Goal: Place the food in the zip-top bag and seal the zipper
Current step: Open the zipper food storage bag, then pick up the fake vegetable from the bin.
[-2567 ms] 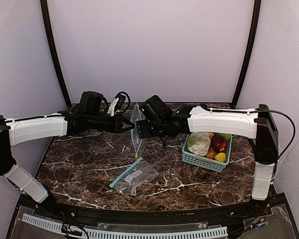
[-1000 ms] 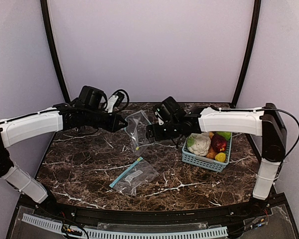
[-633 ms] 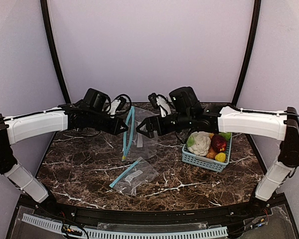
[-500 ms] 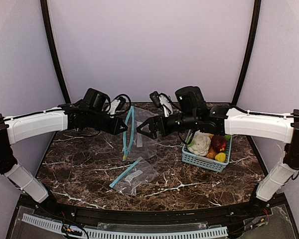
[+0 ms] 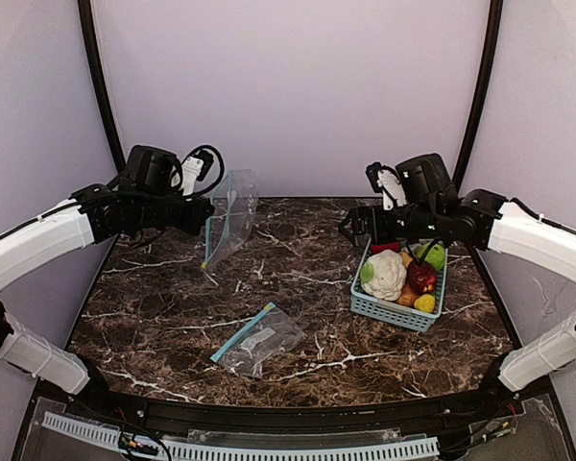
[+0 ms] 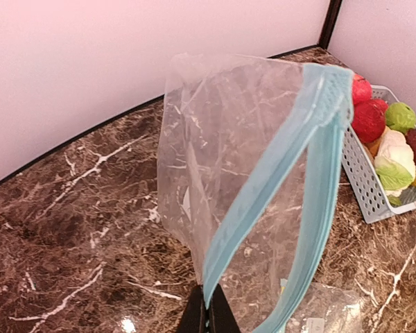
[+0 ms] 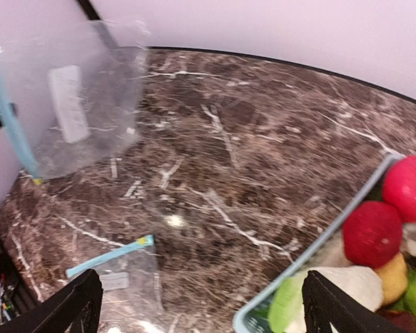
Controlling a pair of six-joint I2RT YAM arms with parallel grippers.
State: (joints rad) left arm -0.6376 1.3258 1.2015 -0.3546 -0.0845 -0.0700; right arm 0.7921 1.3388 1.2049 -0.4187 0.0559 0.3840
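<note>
At upper left, the clear zip-top bag with light-blue zipper (image 5: 228, 213) is being held off the marble table (image 5: 154, 317) by the left gripper (image 5: 204, 215), pressed together on its zipper edge. At right, the right gripper (image 5: 349, 227), released from the bag and now spread wide, is being positioned beside the light-blue slotted basket (image 5: 392, 313), where the glossy toy fruits and vegetables (image 5: 403, 274) are still being kept. Picking is judged next.

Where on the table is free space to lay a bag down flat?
Free: the middle strip between the hanging bag and the basket, and the near-left corner beside the flat bag. Crowded: the right side, at the basket.
</note>
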